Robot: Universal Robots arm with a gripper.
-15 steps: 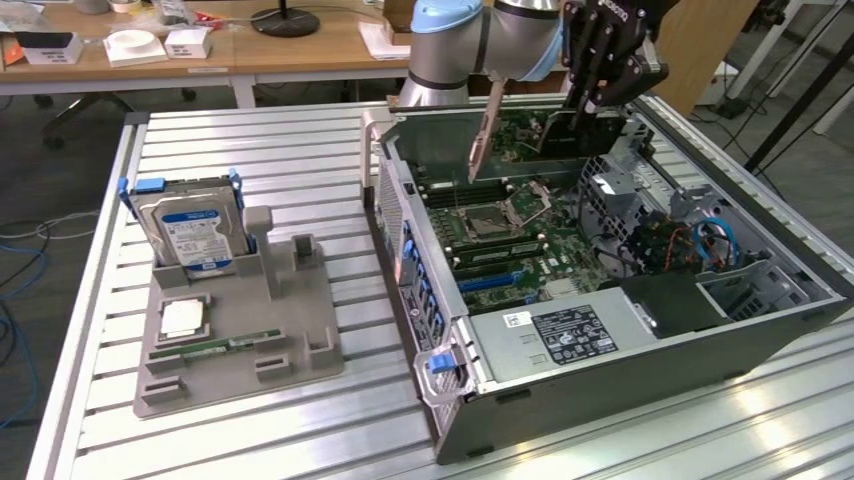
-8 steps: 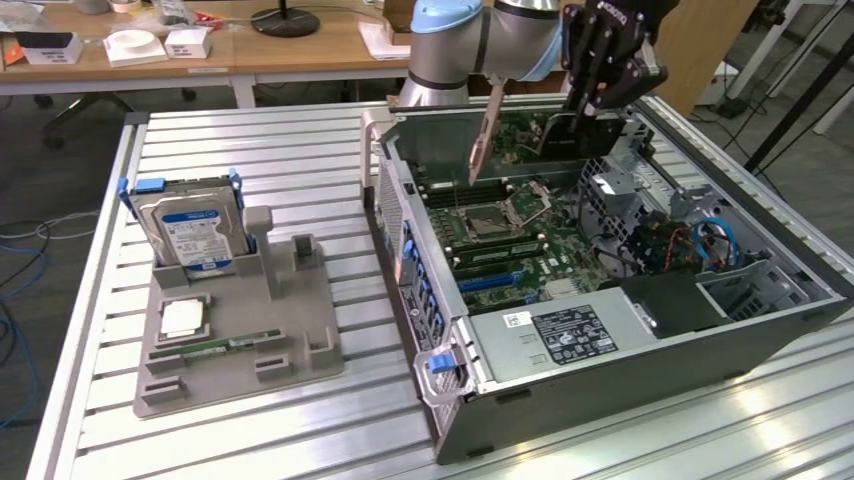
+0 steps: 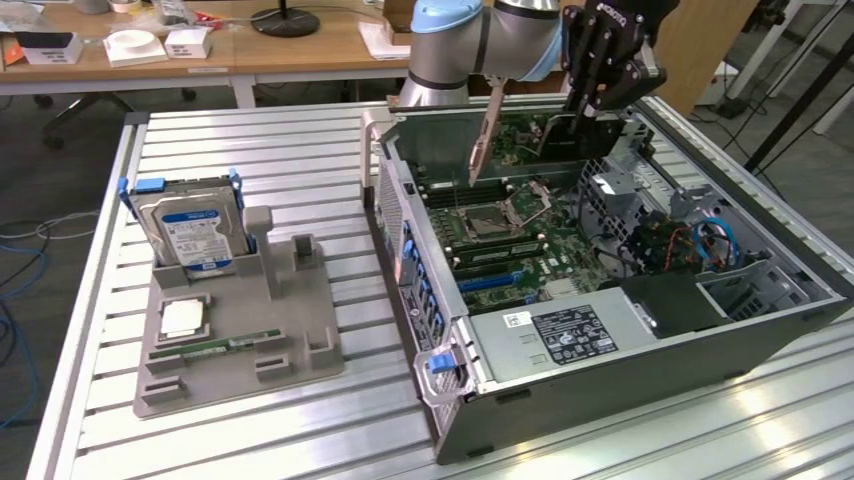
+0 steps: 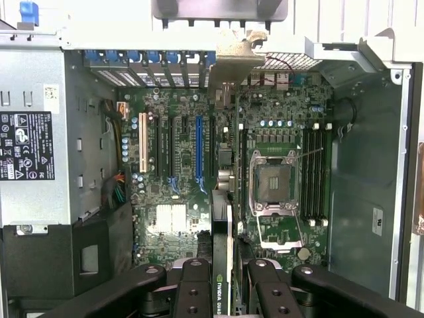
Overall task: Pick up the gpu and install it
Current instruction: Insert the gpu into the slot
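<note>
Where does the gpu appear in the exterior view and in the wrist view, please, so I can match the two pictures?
Exterior view: the gpu hangs edge-on beneath the claw, over the far end of the open computer case, its silver bracket slanting down.
Wrist view: the gpu runs up the middle from between the black claw fingers, seen edge-on.
Shared landmark: the empty CPU socket on the motherboard.

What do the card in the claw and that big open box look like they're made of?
The gpu: green circuit board with a bare silvery metal end bracket, dull sheen; its black cooler block looks plastic, though metal is possible. The computer case: dark painted sheet metal outside, by its thin folded edges, with lighter bare-metal panels inside.
</note>
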